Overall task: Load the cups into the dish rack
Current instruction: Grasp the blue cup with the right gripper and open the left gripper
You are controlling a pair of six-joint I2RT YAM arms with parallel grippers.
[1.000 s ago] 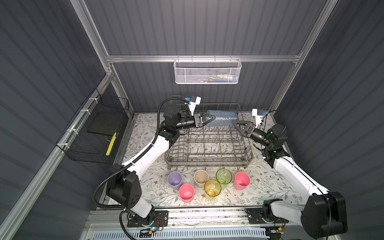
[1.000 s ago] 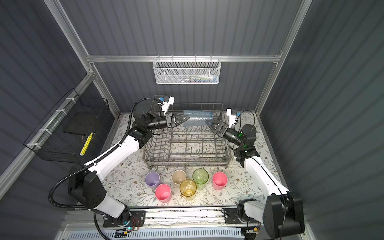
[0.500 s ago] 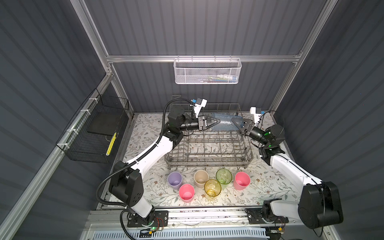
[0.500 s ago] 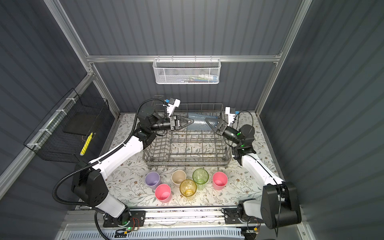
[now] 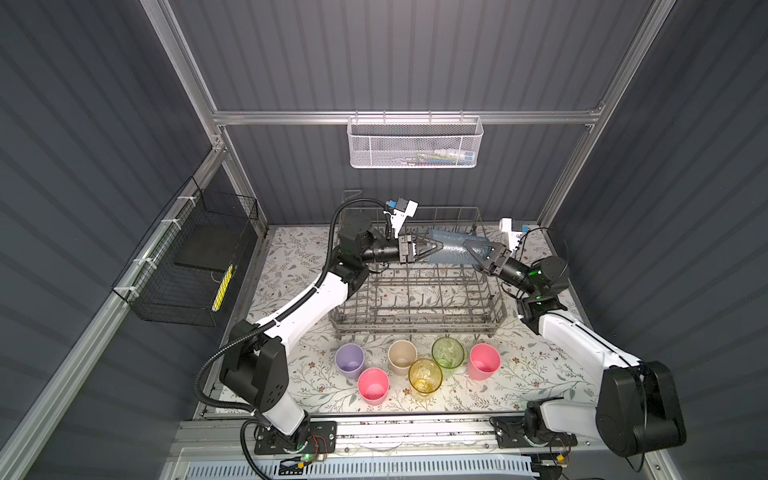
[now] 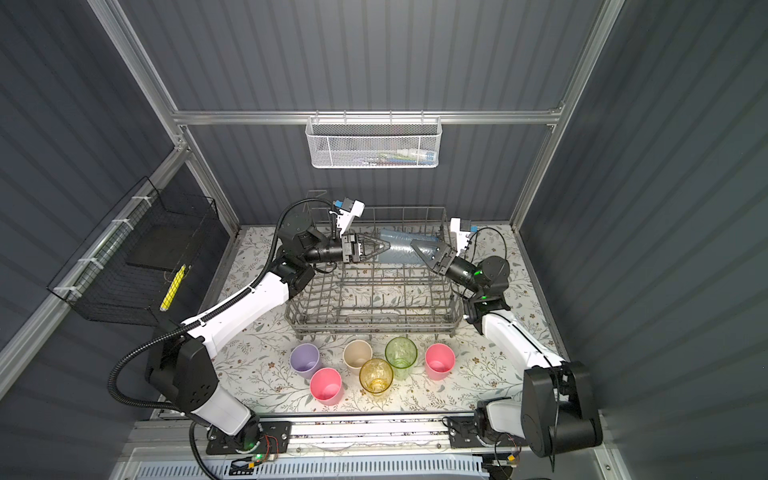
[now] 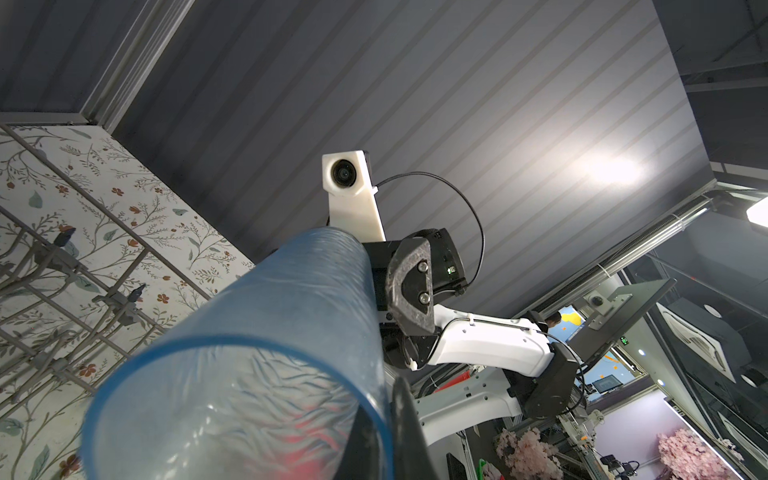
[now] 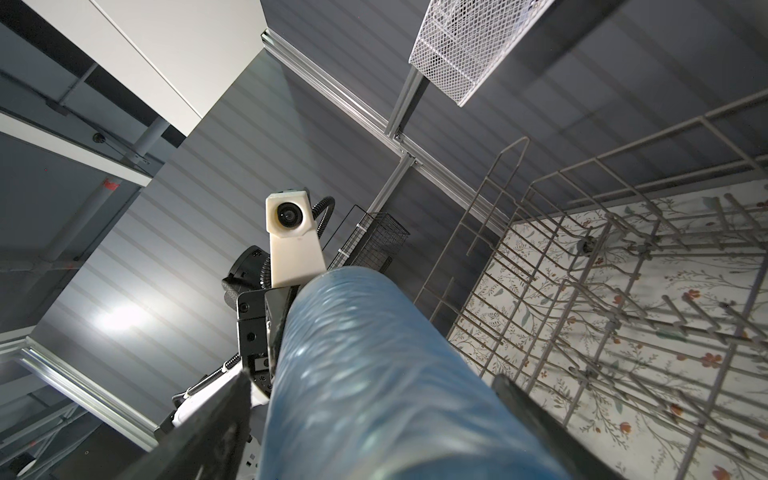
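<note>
- Left end effector (image 5: pixel 437 248): pinched narrow on the rim wall of the blue cup (image 5: pixel 453 251), one finger (image 7: pixel 407 440) at its open mouth.
- Right end effector (image 5: pixel 468 248): spread wide, straddling the cup's closed end; a sliver of gap shows beside one finger (image 8: pixel 208 432).
- The cup lies on its side between the two, see-through, wavy-ribbed, cylindrical.
- Below both: the rack (image 5: pixel 415 328), grey wire, upright tines, tall open sides, its back wall near the cup. Open air above.
- Lower, back toward the arm bases, upright on the floral bench (image 5: pixel 291 266): lilac cup (image 5: pixel 350 360), beige cup (image 5: pixel 402 356), green cup (image 5: pixel 447 352), amber cup (image 5: pixel 424 375), pink cup (image 5: pixel 373 386), second pink cup (image 5: pixel 483 361); the green and amber are see-through, the rest opaque.
</note>
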